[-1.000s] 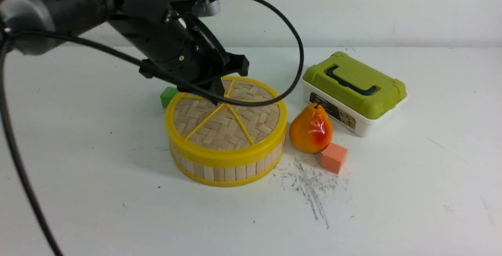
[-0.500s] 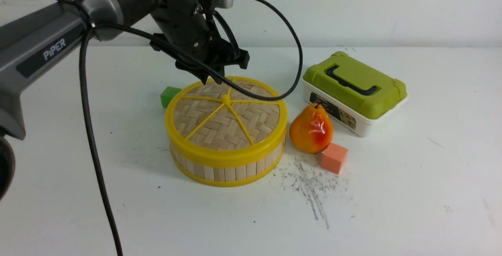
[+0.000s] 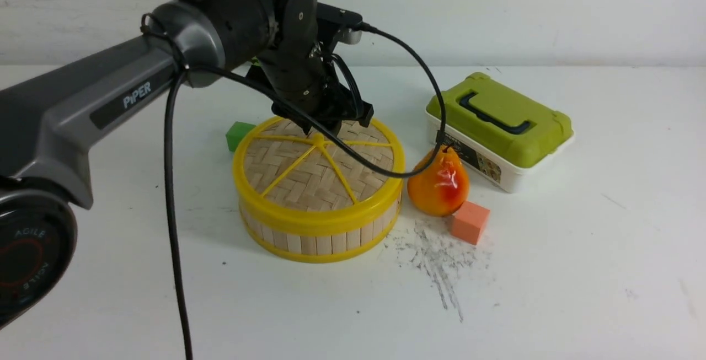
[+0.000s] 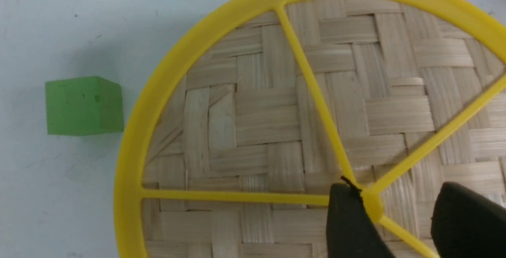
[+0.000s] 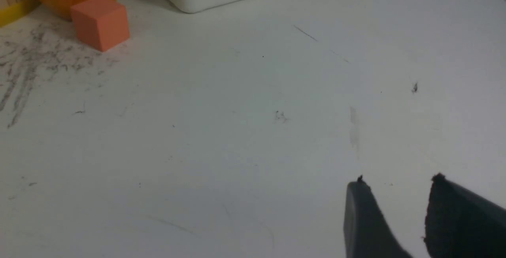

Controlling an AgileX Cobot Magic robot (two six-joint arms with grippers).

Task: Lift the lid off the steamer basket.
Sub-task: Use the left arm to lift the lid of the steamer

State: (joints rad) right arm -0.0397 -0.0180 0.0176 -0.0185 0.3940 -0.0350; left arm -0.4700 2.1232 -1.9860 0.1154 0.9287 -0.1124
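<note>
While the left gripper (image 3: 322, 127) hangs low over the lid (image 3: 309, 181), its two black fingers (image 4: 348, 218) stand spread, and nothing is pinched. The lid's yellow centre knob (image 4: 372, 204) lies between the fingers, hard against one and well clear of the other. Directly beneath the gripper, the lid sits flat and seated on the steamer basket (image 3: 320, 238), yellow rim on yellow rim. From where I stand, whether that near finger actually touches the knob is hard to tell.

Off to one side of the gripper, just outside the lid's rim, a small green cube (image 4: 83, 106) rests on the white table (image 3: 551, 272). On the gripper's other side, past the basket's edge, a pear (image 3: 438, 183) stands just beside the basket. An orange cube (image 3: 470, 222) sits against the pear, and a green-lidded box (image 3: 496, 123) lies behind it.

The right gripper (image 5: 397, 187) is over bare table, its fingers parted and empty, with the orange cube and the pear well ahead of it.
</note>
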